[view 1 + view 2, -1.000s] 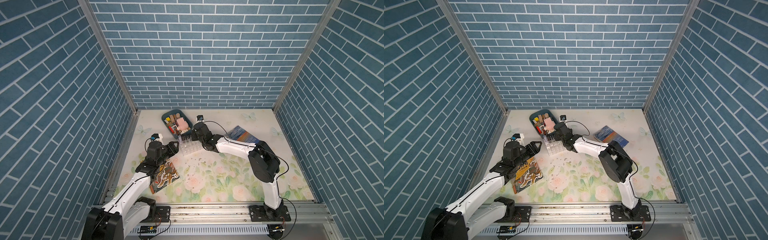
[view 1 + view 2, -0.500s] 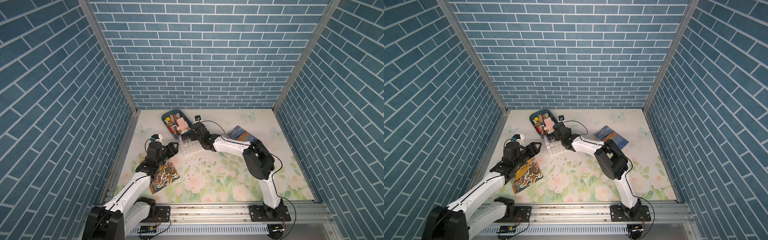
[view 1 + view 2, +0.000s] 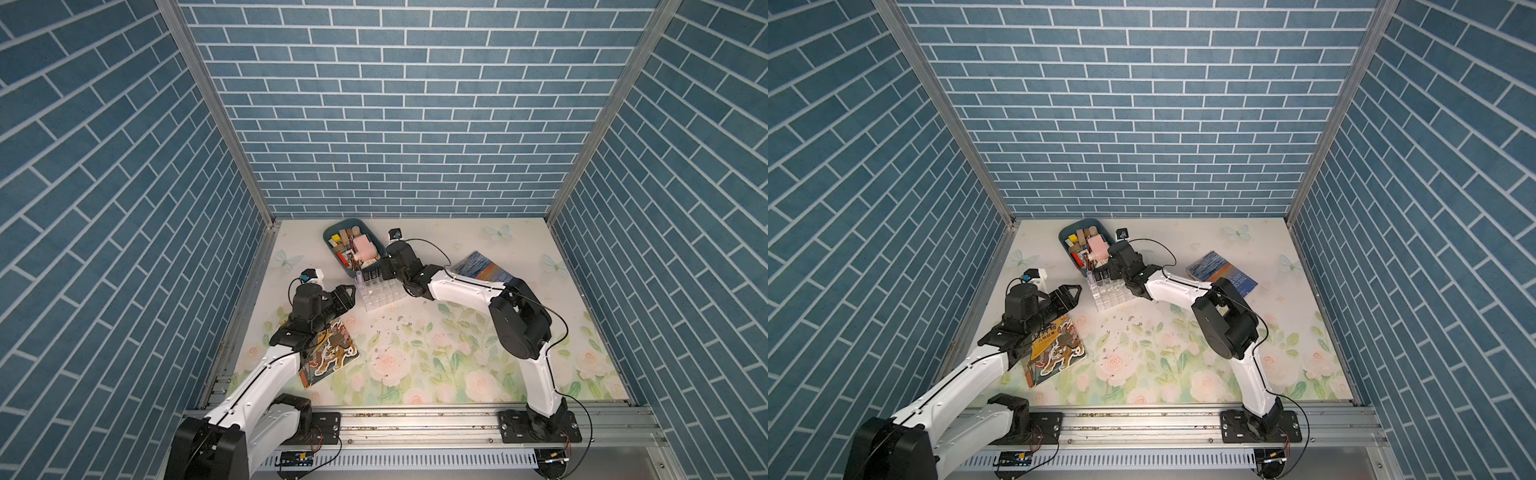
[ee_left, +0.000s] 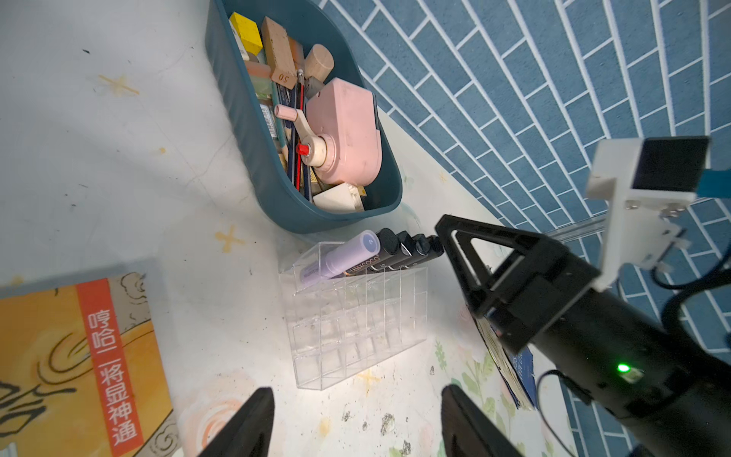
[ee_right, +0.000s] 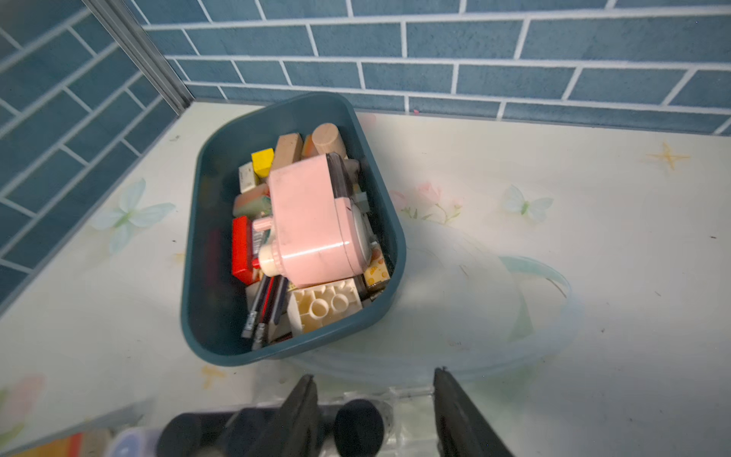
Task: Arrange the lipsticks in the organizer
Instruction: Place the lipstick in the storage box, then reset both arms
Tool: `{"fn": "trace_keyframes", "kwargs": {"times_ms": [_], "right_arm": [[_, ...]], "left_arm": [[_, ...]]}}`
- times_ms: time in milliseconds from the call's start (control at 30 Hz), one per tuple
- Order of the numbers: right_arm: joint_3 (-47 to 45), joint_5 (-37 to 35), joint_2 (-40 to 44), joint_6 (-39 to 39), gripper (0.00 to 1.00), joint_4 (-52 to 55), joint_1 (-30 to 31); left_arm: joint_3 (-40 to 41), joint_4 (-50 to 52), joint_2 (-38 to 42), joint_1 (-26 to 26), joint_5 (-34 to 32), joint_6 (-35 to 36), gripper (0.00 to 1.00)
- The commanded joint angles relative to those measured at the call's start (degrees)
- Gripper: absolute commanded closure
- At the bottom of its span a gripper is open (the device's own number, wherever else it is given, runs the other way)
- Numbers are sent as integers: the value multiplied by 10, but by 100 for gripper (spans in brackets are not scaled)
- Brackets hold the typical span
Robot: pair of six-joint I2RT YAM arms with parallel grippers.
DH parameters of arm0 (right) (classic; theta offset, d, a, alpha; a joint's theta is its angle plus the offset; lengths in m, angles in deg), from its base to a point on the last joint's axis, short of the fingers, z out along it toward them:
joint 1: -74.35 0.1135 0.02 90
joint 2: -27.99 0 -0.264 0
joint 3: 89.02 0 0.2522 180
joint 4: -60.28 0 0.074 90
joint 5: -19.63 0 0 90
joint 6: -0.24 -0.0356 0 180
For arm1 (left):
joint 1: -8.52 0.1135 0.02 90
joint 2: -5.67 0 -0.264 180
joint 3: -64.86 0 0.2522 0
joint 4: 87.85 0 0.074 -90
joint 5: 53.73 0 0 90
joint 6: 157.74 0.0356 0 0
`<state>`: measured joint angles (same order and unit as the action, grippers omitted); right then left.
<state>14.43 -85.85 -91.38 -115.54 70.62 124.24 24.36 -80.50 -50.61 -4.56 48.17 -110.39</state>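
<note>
I am working at the release step, as I judge it: setting a black lipstick [image 5: 358, 425] into the clear organizer [image 4: 356, 328]. My right claw [image 5: 374, 378] is standing spread around the tube's cap, with an open gap on one side, so I take it as not pinched. The organizer is sitting on the bench [image 5: 553, 198] toward the far left corner, just beside a teal tray [image 5: 197, 277] that is holding a pink pencil sharpener [image 5: 312, 221]. In the organizer's row nearest the tray, a lavender lipstick [image 4: 340, 257] is standing at one end and black lipsticks [image 4: 399, 253] are filling the cells beside it. The other rows are showing empty. My left claw [image 4: 356, 391] is hovering spread and empty on the organizer's left side. My right claw is hiding the row's end, so I cannot count every black tube. No loose lipstick is showing on the bench, so the arranging is looking nearly done. The next move is calling for a straight lift of the right claw, clear of the caps, without tipping any tube.
</note>
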Motion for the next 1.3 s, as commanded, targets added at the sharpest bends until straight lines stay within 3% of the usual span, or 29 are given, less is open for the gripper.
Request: {"fn": "trace_keyframes", "kwargs": {"times_ms": [0,133,233,300,367,433,567,667,767,867,1033,1167,1267], "right_arm": [[-27,38,77,-42,50,-12,-20],[-118,60,154,-50,47,-52,-46],[-230,76,234,-25,33,-125,-69],[-311,66,288,26,16,-175,-83],[-391,39,344,101,9,-218,-98],[-463,1,403,187,3,-256,-118],[-566,-79,498,247,1,-278,-226],[-632,-157,558,265,1,-274,-325],[-704,-168,606,267,1,-307,-377],[-763,-159,606,250,0,-394,-397],[-809,-129,508,246,0,-571,-408],[-834,-114,444,257,0,-702,-416],[-839,-21,395,253,0,-758,-442]], "left_arm": [[-19,20,17,6,-26,39,29],[-17,6,42,5,-69,72,29],[-4,-7,64,-2,-138,117,29],[7,-14,80,-27,-239,163,28],[27,-46,92,-62,-377,213,24],[58,-134,80,-86,-472,270,20],[96,-285,6,-83,-564,290,14],[119,-332,-28,-73,-620,316,13],[136,-369,-50,-62,-617,359,11],[165,-441,-88,-25,-560,370,10],[182,-606,-173,35,-446,384,9],[164,-681,-261,45,-371,424,9],[164,-679,-268,56,-325,428,7]]}}
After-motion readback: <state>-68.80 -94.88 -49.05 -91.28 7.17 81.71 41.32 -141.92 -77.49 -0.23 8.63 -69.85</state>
